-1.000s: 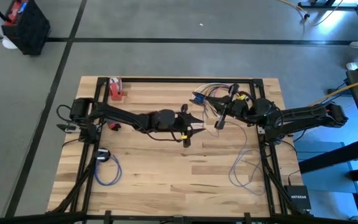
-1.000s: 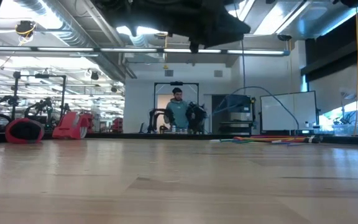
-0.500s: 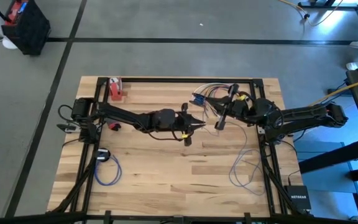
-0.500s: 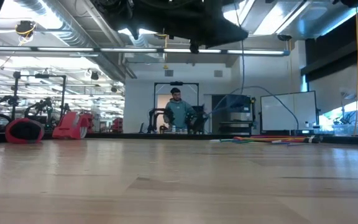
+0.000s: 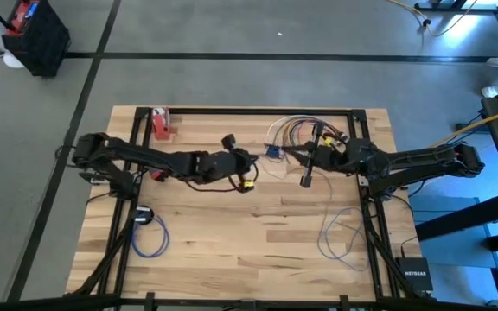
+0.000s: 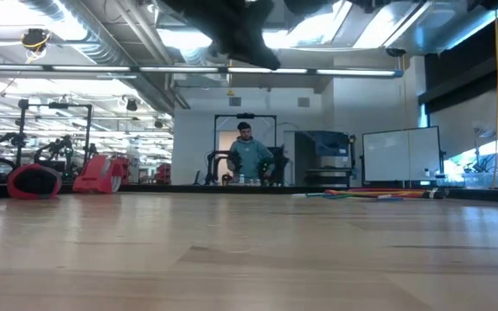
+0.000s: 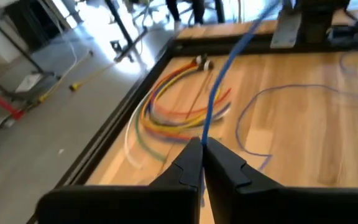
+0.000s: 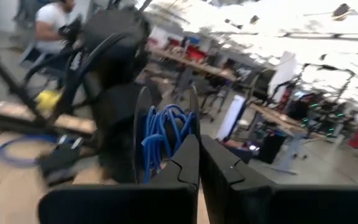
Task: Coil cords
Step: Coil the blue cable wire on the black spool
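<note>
A blue cord runs between my two grippers above the table's far middle. A bunch of its coiled turns (image 5: 272, 153) sits between them and also shows in the right wrist view (image 8: 159, 135). My left gripper (image 5: 259, 156) is shut on the cord's straight part (image 7: 219, 87). My right gripper (image 5: 288, 151) is shut at the bunch. The cord's slack end lies in loose loops (image 5: 340, 233) on the table near the right edge. A bundle of red, orange, yellow and white cords (image 5: 296, 130) lies curved at the far edge. My left gripper pinches the blue cord (image 7: 204, 134) between its two fingertips (image 7: 191, 155), across a single strand. From there the strand runs straight and taut up and away, clear of the table. My right gripper is shut with the coiled blue turns (image 8: 166, 134) bunched right at its fingertips (image 8: 188, 152), clear of the table. Which turns lie between the fingers I cannot tell.
A second blue cord lies coiled (image 5: 150, 235) near the left edge beside a small black piece (image 5: 143, 214). A red object (image 5: 161, 123) stands at the far left. A black frame rail (image 5: 249, 111) edges the far side. A person (image 6: 245, 155) stands far behind the table.
My left gripper has moved a little toward the far edge and turned about its wrist, and its arm has swung out to the left. The bunch of blue turns has shifted slightly toward the near edge, staying between the grippers. My left gripper has closed; my right stays shut.
</note>
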You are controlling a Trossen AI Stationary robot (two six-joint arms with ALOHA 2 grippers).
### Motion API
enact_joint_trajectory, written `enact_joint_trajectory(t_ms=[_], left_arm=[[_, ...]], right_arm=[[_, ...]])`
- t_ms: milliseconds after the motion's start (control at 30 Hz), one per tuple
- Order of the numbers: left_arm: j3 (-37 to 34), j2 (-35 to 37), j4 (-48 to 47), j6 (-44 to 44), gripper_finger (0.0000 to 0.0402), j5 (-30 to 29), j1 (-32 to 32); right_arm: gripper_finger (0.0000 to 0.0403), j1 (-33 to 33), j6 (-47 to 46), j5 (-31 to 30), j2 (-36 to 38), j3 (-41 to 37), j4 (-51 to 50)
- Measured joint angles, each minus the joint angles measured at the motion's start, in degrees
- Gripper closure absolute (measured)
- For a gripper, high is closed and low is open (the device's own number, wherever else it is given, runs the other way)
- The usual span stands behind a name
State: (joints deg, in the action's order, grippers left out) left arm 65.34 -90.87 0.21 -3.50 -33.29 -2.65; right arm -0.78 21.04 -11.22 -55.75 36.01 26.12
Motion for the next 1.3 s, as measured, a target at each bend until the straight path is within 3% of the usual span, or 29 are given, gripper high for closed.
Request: enact_joint_trajectory(t_ms=[233,433,567,800,1000,1300], left_arm=[[0.0,5.8,-11.6,5.1,0.0399,-0.4,0.9],[0.0,8.0,-12.8,6.4,0.0397,-0.4,0.5],[0.0,8.1,-12.6,7.0,0.0400,-0.4,-0.7],[0.0,8.1,-6.9,7.1,0.0397,4.9,-3.2],[-0.4,7.4,-1.0,6.7,0.0397,4.9,-4.0],[-1.2,3.4,7.6,6.5,0.0396,5.0,-4.0]], right_arm=[[0.0395,0.0,0.8,1.9,0.0,0.0,-5.6],[0.0395,0.1,1.9,1.4,0.0,0.0,-9.2],[0.0395,0.1,4.2,-3.2,-0.1,0.0,-11.6],[0.0395,0.1,6.0,-7.4,-2.7,0.0,-13.2],[0.0395,0.0,7.1,-12.4,-7.2,0.0,-10.3],[0.0395,0.1,7.6,-12.7,-13.2,0.1,-1.4]])
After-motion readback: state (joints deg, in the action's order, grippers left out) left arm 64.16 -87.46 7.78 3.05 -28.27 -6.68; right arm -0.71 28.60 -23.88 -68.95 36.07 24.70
